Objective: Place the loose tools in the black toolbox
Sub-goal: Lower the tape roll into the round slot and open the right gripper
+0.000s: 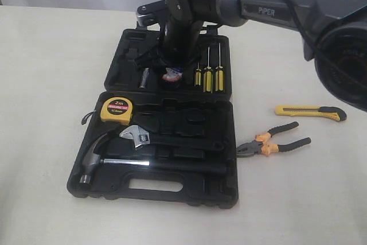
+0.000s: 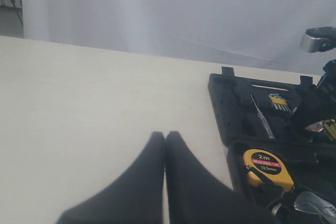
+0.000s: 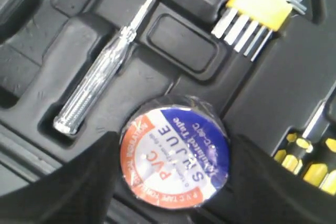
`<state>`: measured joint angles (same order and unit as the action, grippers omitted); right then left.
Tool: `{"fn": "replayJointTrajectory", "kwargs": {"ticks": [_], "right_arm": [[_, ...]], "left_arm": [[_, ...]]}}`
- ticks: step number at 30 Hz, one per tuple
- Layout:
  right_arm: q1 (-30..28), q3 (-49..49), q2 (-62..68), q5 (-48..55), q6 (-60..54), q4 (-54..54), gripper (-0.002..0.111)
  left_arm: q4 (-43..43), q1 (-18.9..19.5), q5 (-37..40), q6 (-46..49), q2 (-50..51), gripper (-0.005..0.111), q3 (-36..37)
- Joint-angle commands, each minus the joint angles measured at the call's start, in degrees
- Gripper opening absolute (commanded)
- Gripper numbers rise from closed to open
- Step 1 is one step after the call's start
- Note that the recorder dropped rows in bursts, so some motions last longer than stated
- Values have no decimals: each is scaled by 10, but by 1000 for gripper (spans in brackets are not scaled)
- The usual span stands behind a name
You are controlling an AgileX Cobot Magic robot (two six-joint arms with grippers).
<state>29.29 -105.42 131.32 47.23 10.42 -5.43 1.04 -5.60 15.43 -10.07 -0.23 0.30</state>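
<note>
The left hand (image 2: 165, 137) is closed and empty, its fingers pressed together, well above bare worktop (image 2: 94, 93). The open toolbox (image 2: 220, 103) lies off to one side of it, the tape measure (image 2: 268, 169) being the tool closest to it.

In the exterior view, everything in the toolbox's (image 1: 172, 199) base half lies nearer the camera than the right hand (image 1: 170, 72). The hammer (image 1: 92, 164) is nearest. The wrench (image 1: 137, 137) lies just behind it, closer to the hand. The tape measure (image 1: 116, 110) sits in the base's far left corner, to the hand's left.

The pliers (image 1: 269, 142) lie on the worktop outside the box, nearer than the hand and to its right. Their handles are spread and their nose is near the box wall. The knife (image 1: 309, 111) lies a little farther back, well apart from the hand on the same side.

The right hand (image 3: 175, 142) hangs over the lid half, gripping the tape roll (image 3: 176, 157) with a finger against each side, label facing up. Whether the roll touches the tray I cannot tell. Just beside the hand lie a clear tester (image 3: 100, 85), hex keys (image 3: 262, 3) and, on its right, the screwdrivers (image 1: 208, 76).
</note>
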Motion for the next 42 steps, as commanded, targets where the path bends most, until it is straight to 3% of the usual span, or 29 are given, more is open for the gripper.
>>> {"fn": "replayJointTrajectory", "kwargs": {"ticks": [1, 3, 10, 19, 22, 28, 29, 42], "right_arm": [[1, -5, 14, 13, -1, 0, 36], [1, -5, 22, 13, -1, 0, 41], [1, -5, 23, 14, -1, 0, 78], [1, -5, -16, 21, -1, 0, 80], [1, -5, -28, 26, -1, 0, 64], [1, -5, -26, 34, -1, 2, 4], [1, -5, -23, 33, 0, 4, 0], [1, -5, 37, 5, -23, 24, -1]], "left_arm": [[-3, -3, 0, 0, 2, 0, -3], [-3, -3, 0, 0, 2, 0, -3], [-3, -3, 0, 0, 2, 0, -3], [-2, -3, 0, 0, 2, 0, -3], [-2, -3, 0, 0, 2, 0, -3], [-2, -3, 0, 0, 2, 0, -3], [-2, -3, 0, 0, 2, 0, -3], [-2, -3, 0, 0, 2, 0, -3]]}}
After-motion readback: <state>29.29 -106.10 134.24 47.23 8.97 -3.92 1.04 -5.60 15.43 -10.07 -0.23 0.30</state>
